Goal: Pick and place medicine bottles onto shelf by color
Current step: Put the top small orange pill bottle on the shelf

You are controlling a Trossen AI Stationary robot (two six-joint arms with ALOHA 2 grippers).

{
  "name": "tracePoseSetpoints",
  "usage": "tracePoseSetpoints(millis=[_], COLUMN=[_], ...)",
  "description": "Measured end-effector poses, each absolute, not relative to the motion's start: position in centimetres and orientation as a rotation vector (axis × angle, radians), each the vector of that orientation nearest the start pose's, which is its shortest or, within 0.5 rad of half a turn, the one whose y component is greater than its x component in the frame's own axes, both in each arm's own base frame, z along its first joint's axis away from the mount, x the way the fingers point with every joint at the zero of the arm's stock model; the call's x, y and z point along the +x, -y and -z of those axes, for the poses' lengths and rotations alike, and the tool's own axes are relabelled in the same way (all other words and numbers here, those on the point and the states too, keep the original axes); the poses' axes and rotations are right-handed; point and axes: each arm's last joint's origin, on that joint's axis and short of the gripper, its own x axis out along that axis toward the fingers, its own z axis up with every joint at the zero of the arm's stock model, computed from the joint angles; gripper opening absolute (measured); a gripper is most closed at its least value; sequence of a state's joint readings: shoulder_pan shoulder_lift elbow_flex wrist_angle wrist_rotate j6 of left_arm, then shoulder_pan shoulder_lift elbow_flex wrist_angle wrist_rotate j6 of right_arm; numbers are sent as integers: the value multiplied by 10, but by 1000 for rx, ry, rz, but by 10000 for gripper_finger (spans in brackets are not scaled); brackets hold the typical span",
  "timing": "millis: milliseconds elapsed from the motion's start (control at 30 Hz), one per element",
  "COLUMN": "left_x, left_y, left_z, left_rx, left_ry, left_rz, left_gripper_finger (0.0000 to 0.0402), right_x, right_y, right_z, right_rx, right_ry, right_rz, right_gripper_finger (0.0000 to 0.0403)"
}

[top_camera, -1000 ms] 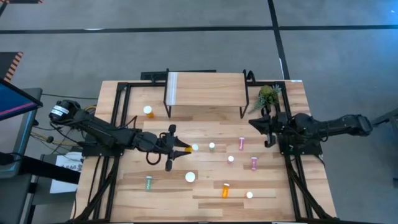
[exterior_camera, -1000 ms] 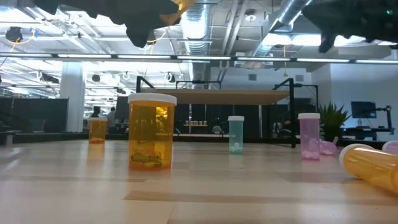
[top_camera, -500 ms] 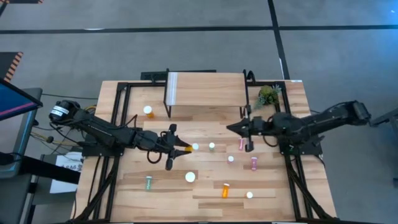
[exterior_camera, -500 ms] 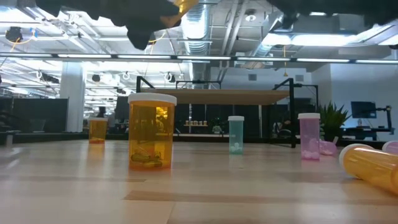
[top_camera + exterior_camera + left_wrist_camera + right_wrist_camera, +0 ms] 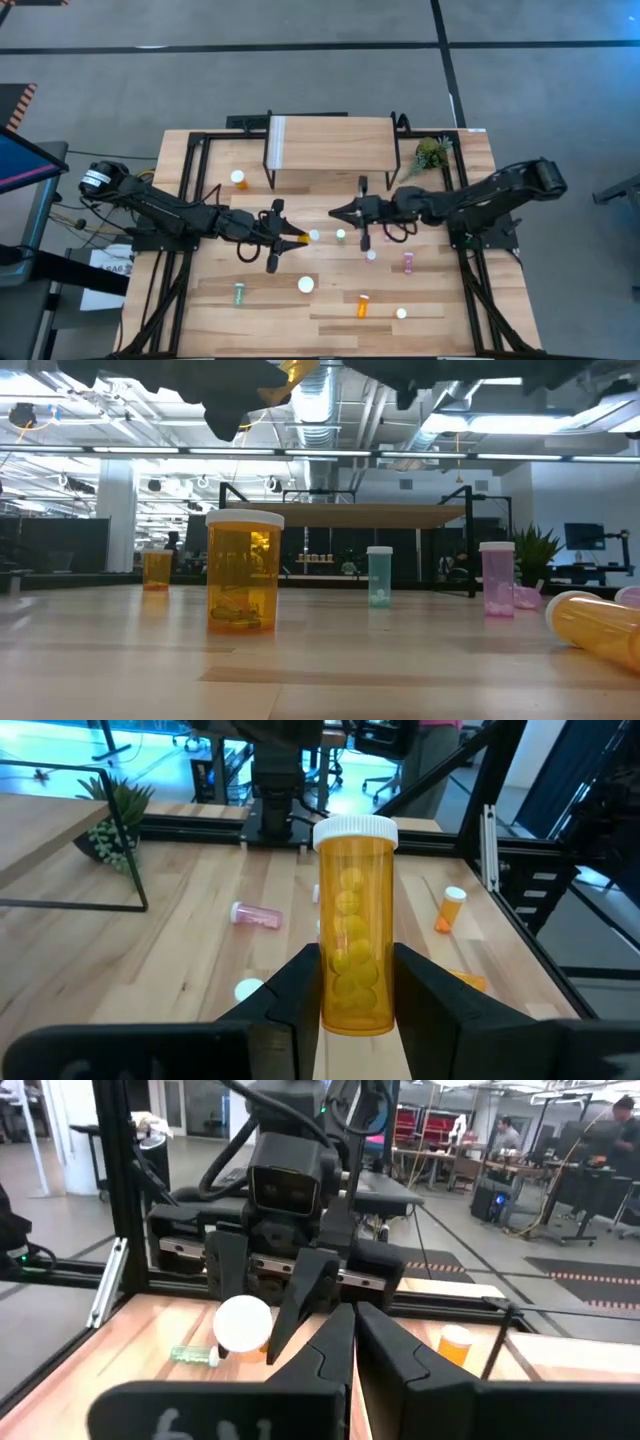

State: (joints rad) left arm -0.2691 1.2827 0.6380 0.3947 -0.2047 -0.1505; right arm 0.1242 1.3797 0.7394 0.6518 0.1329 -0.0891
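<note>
My left fingers (image 5: 355,985) grip orange bottle (image 5: 354,925) above surface; my right fingers (image 5: 345,1342), closed and empty, have swung toward centre. Handover likely next.

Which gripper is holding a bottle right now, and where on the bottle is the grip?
The left gripper holds an orange bottle by the lower half of its body, cap end outward. The right gripper is shut and empty.
</note>
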Motion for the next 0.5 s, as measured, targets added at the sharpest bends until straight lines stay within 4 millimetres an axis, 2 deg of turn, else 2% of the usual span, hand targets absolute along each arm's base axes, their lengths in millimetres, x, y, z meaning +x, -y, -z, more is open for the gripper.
tracePoseSetpoints(millis=[200,500], left_x=[261,261], left_y=[66,66], left_z=[-232,-230], left_rx=[-88,-87], left_ry=[-268,-287], left_rz=[44,42], left_gripper_finger=[92,92], right_x=[320,326], right_y=[-35,-36], right_z=[-263,-272], right_rx=[-91,-92], right_ry=[-8,17], right_rz=[32,36], right_gripper_finger=[38,38])
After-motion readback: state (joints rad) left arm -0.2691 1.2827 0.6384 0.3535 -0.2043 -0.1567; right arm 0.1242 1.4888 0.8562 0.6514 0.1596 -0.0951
